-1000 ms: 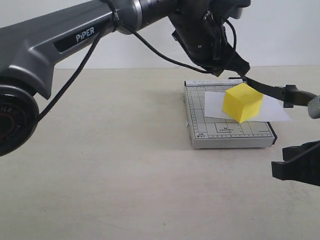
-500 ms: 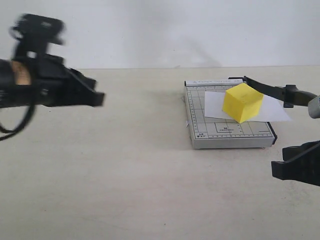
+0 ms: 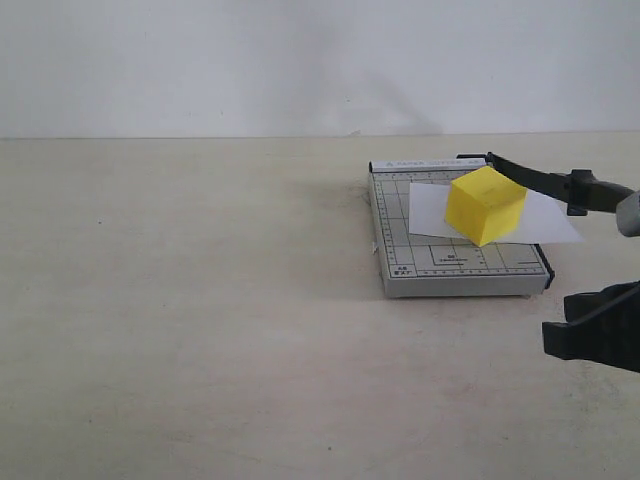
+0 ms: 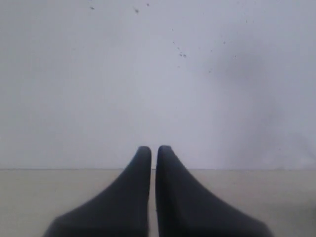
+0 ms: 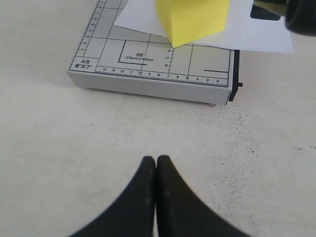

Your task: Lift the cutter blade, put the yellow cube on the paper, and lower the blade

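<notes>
The left end effector (image 4: 153,150) has its fingers nearly touching, gripping nothing, and faces the wall beyond the far edge of the worktop (image 3: 200,300). Toward the far right corner sits the grey board (image 3: 395,215). On it lies the paper (image 3: 428,208), with the yellow cube (image 3: 485,205) resting on it. The cutter blade (image 3: 530,180) slants up off the board, so raising and placing look done and only lowering remains. The right end effector (image 5: 156,160), closed and empty, waits by the right edge.

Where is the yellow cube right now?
In the exterior view, the yellow cube sits on the white paper atop the grey gridded board, right of centre, beside the black cutter blade.
</notes>
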Available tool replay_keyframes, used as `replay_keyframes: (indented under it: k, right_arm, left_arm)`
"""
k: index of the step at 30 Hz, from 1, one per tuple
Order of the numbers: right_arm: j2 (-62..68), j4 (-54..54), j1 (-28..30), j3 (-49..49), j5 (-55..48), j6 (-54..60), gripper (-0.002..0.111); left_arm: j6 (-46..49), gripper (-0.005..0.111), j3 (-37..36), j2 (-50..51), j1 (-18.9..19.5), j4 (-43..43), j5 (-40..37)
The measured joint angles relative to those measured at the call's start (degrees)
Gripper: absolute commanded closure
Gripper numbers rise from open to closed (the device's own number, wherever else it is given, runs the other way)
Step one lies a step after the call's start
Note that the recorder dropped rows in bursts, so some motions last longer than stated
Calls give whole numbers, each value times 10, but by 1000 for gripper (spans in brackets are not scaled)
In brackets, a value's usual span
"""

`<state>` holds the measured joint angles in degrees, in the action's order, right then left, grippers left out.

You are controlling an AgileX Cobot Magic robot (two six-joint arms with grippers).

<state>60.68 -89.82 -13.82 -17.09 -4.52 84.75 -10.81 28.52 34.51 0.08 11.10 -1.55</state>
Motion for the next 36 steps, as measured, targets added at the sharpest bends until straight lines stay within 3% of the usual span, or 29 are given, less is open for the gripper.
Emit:
replay_keyframes:
  k: [4, 10, 13, 18, 21, 26, 30, 33, 36]
  right_arm:
    - [0, 0, 0, 0, 0, 0, 108]
    - [0, 0, 0, 0, 0, -1, 108]
    - [0, 0, 0, 0, 0, -1, 108]
    - [-48, 2, 0, -15, 7, 10, 108]
    - [-107, 4, 0, -68, 45, 76, 108]
    - [-145, 30, 0, -191, 246, 192, 108]
    - [-89, 83, 0, -242, 374, 117, 108]
    - [5, 124, 0, -275, 336, 20, 108]
    - [92, -4, 0, -336, 247, 111, 108]
  left_arm:
    - [0, 102, -131, -54, 19, 0, -7]
    - [0, 102, -240, -55, 19, 0, -43]
    - [-5, 102, -278, -55, 20, 0, -13]
    - [-11, 102, -283, -55, 20, 0, 16]
    - [-11, 102, -283, -57, 20, 4, 16]
    - [-11, 102, -283, -60, 20, 18, 16]
    - [-11, 102, -283, -60, 20, 18, 16]
    - [-11, 102, -283, -60, 20, 18, 23]
    - [-12, 102, -283, -60, 20, 18, 34]
